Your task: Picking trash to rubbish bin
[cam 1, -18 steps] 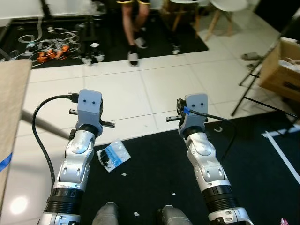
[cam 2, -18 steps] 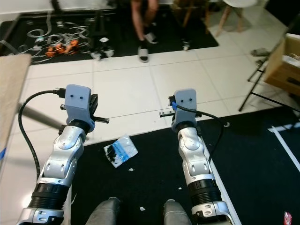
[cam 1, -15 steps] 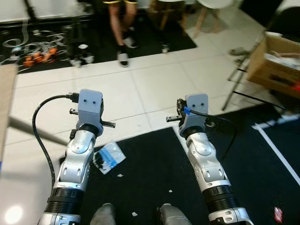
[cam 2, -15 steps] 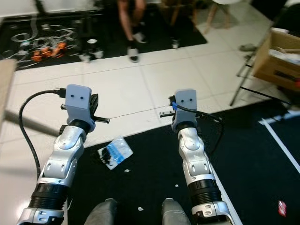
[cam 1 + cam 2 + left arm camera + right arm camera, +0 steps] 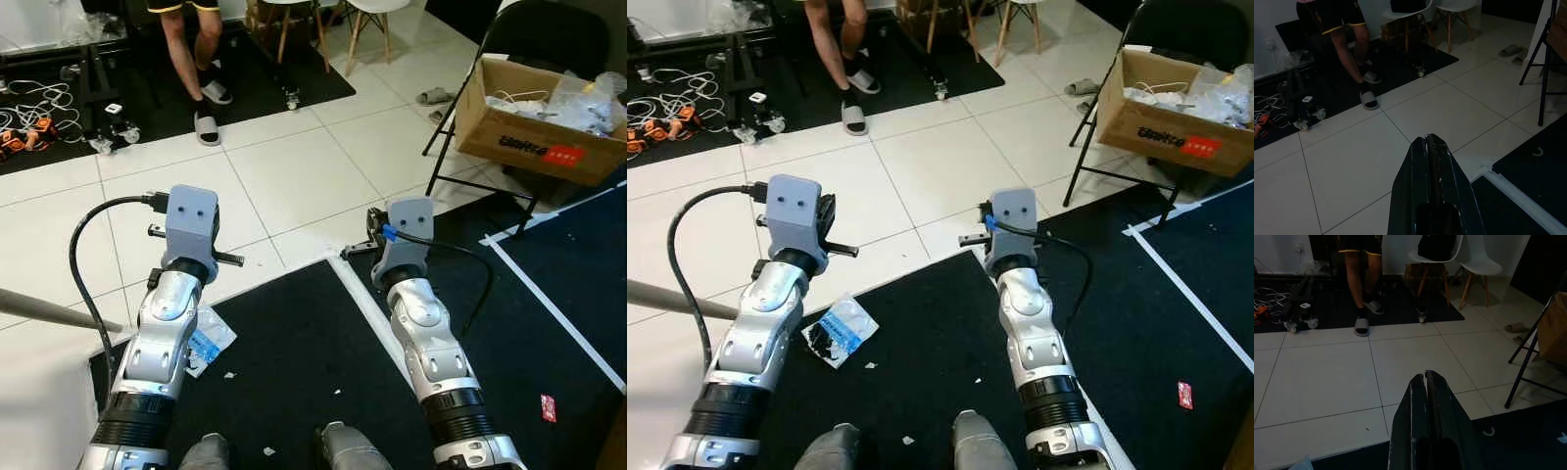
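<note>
One wrapper (image 5: pixel 837 331), arm-hidden edge; person cropped (image 5: pixel 191 39)

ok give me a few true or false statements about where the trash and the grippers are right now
1. The blue and white plastic wrapper lies on the floor beside the left arm. True.
2. The left gripper holds the wrapper. False: its fingers are shut on nothing, raised above the floor.
3. The right gripper has its fingers pressed together. True.
4. The cardboard box sits on the white tiles next to the person's feet. False: it rests on a black folding chair to the robot's right, far from the person.
5. A small red scrap lies on the black mat to the robot's right. True.
</note>
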Robot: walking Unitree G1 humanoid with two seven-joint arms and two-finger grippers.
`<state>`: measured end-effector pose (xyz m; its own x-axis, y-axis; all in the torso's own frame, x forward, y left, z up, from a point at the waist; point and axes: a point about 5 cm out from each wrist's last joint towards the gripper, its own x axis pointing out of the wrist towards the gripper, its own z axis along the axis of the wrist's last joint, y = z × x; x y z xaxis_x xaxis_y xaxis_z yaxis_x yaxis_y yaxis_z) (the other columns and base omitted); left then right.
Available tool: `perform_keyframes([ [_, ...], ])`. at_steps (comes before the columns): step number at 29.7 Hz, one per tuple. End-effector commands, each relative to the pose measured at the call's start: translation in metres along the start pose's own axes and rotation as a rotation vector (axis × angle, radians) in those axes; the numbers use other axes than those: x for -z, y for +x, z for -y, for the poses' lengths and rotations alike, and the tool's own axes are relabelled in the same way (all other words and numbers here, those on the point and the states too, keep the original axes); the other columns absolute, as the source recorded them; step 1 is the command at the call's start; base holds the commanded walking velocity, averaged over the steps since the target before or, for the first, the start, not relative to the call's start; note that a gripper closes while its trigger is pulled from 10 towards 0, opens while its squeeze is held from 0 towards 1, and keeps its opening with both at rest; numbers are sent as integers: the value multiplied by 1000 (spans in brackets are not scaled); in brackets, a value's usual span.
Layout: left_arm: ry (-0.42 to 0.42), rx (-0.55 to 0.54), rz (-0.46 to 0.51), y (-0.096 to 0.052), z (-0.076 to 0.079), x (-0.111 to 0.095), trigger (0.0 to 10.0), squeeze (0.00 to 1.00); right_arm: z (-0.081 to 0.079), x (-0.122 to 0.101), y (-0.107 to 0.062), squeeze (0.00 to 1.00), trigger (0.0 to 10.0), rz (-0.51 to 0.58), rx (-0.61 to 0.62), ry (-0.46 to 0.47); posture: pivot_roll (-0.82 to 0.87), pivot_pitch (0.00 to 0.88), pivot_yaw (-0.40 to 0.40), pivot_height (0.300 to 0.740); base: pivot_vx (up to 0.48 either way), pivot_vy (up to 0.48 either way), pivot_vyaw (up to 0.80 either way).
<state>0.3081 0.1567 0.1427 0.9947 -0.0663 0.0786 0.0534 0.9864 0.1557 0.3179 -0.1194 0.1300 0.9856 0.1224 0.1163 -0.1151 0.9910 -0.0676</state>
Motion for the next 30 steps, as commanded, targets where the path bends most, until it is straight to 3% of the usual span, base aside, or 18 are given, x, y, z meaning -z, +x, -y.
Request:
perform_keyframes([
  [1,-9,-3,-14,-2,1,4,10000,0,1,1,-1,0,10000,-8,1,-13,44,97,-19,740,0,0,0],
  [12,-5,0,-17,-3,1,5,10000,0,0,-1,-1,0,10000,9,-8,-53,44,97,-20,740,0,0,0],
  [30,-4,8,-14,-2,3,4,10000,0,-1,-2,-1,0,10000,12,-14,-59,43,88,-17,740,0,0,772],
])
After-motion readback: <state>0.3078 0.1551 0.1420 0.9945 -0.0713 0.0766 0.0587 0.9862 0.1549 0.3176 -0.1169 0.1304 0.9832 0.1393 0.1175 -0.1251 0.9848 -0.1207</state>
